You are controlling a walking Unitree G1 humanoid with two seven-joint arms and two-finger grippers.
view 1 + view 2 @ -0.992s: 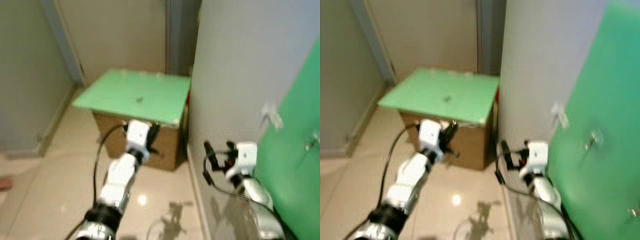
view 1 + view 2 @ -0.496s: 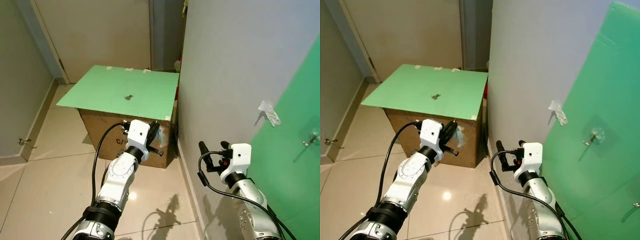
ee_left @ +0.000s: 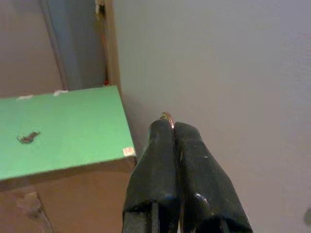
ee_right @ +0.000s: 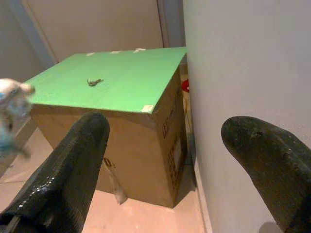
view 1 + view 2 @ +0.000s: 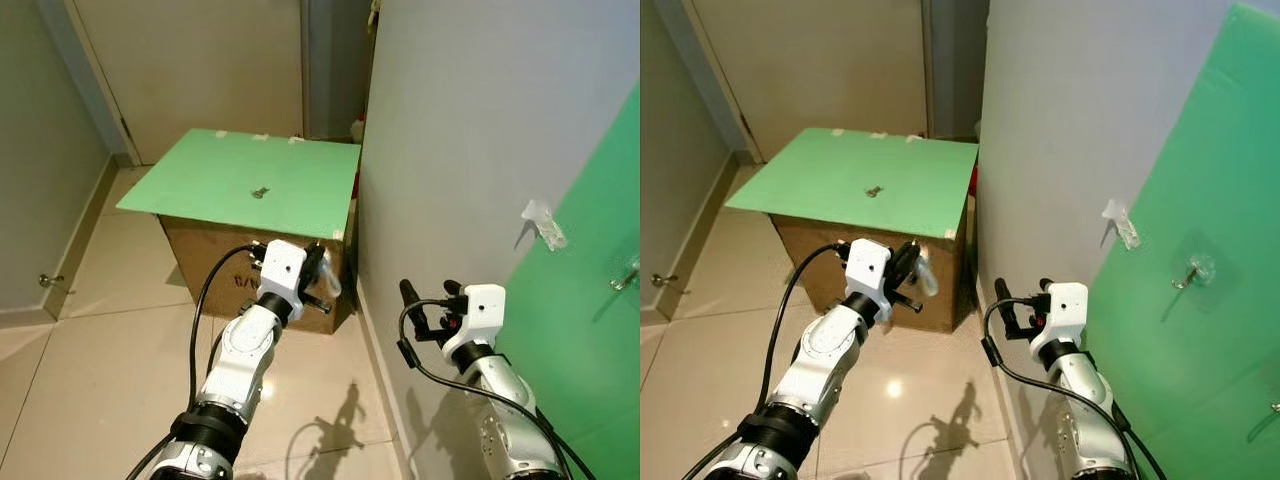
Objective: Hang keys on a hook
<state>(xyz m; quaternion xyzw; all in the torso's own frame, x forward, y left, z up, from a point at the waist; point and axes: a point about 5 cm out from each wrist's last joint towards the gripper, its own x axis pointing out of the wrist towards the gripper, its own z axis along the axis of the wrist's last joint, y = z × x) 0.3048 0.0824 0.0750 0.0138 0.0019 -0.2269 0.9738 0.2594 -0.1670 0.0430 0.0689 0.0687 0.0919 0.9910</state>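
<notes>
A small bunch of keys [image 5: 260, 191] lies on the green board [image 5: 210, 185] that tops a cardboard box [image 5: 215, 270]; the keys [image 4: 94, 82] also appear in the right wrist view. My left gripper [image 5: 320, 275] hovers at the box's near right corner, well short of the keys, fingers [image 3: 167, 160] pressed shut; a tiny golden edge shows at their tips. My right gripper [image 5: 428, 292] is open and empty, held close to the grey wall. A clear hook [image 5: 628, 275] sticks on the green wall panel [image 5: 600, 350], and a piece of clear tape [image 5: 540, 222] on the grey wall.
The box stands in a corner between a closed door [image 5: 200, 60] and the grey wall [image 5: 450, 130]. A red object [image 4: 185, 86] sits behind the box by the wall. Glossy tile floor [image 5: 100, 380] spreads to the left, with a small doorstop [image 5: 48, 281].
The head camera has steadied after a blurred swing. My left gripper has shifted slightly right near the box corner. The right arm stays about where it was.
</notes>
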